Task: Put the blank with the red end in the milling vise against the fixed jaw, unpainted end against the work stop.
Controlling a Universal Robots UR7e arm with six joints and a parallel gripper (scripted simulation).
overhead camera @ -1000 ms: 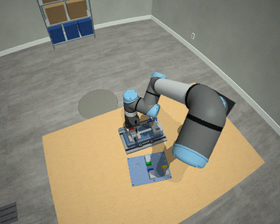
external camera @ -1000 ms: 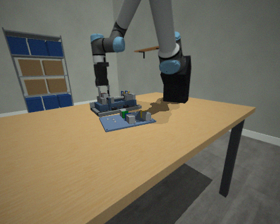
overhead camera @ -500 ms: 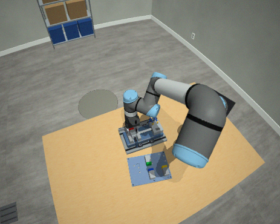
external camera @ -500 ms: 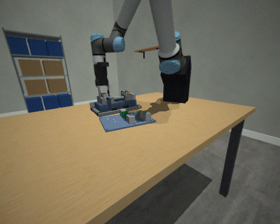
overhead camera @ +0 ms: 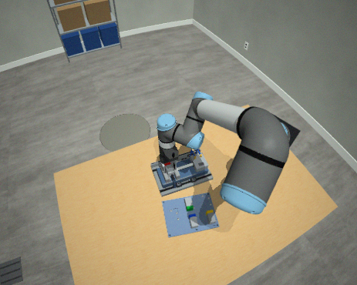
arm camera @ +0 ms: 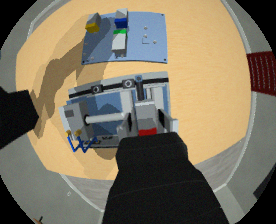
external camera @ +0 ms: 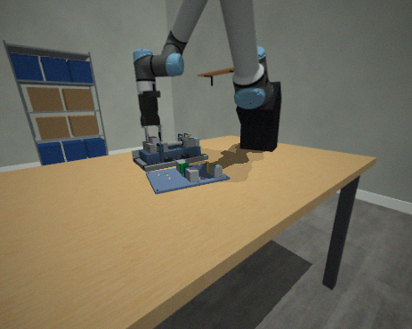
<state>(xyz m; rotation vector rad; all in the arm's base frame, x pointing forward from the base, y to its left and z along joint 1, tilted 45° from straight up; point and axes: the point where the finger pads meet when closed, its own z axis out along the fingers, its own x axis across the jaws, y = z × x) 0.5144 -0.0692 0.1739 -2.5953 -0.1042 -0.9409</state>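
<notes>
The blank with the red end is in the milling vise, between the jaws. Its red end points away from the plate, and its grey end faces the work stop. Whether it touches the stop or the fixed jaw, or lies flat on the bars, I cannot tell. My gripper is open, pointing down, with one finger on each side of this blank. The blanks with green, blue and yellow ends rest apart on the plate.
The block with the hoses stands at the other end of the vise, joined by a light rod. Blue hoses stick up beside it. The plate lies close in front of the vise. The arm's shadow falls across part of the plate.
</notes>
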